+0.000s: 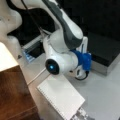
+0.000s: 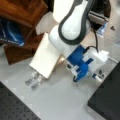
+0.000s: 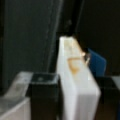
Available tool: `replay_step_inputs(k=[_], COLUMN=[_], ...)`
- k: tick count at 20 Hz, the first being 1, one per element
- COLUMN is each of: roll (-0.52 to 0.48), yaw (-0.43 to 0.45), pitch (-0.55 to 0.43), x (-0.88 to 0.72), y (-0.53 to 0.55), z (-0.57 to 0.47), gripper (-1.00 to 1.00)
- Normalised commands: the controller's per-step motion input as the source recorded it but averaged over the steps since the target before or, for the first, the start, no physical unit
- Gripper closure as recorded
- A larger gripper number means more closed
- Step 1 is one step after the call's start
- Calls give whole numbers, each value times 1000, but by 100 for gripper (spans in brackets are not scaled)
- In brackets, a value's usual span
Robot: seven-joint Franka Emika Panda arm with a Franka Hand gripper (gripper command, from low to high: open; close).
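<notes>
1. The pincer point(image 3: 75, 93) shows in the wrist view, low in the frame. Its two black pads point(image 3: 43, 95) stand one on each side of a white slab point(image 3: 75, 82).
2. The slab touches both pads, so the pincer looks to be pinching the slab.
3. The slab has an orange stain near its far end. A blue thing point(image 3: 97, 65) peeks out on its right.
4. In both front views a flat white slab point(image 1: 62, 96) point(image 2: 46, 58) lies under the big white arm point(image 1: 67, 32), above the grey bench point(image 2: 62, 100).
5. Small grey prongs point(image 2: 33, 80) stick out at its low end. I cannot tell what they are.
6. A blue mount point(image 2: 80, 62) sits on the arm just beside the slab.
7. A brown wood shelf point(image 2: 22, 10) fills the upper left in a front view, with a blue book point(image 2: 10, 32) in it.
</notes>
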Motion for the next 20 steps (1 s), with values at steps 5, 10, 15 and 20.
replay_step_inputs(k=[5, 10, 15, 20], roll=[159, 145, 98, 68], yaw=[22, 44, 23, -34], pitch=[-15, 33, 92, 102], x=[90, 82, 98, 162], y=[-36, -16, 87, 165], z=[76, 230, 431, 353], gripper=[100, 100, 100, 100])
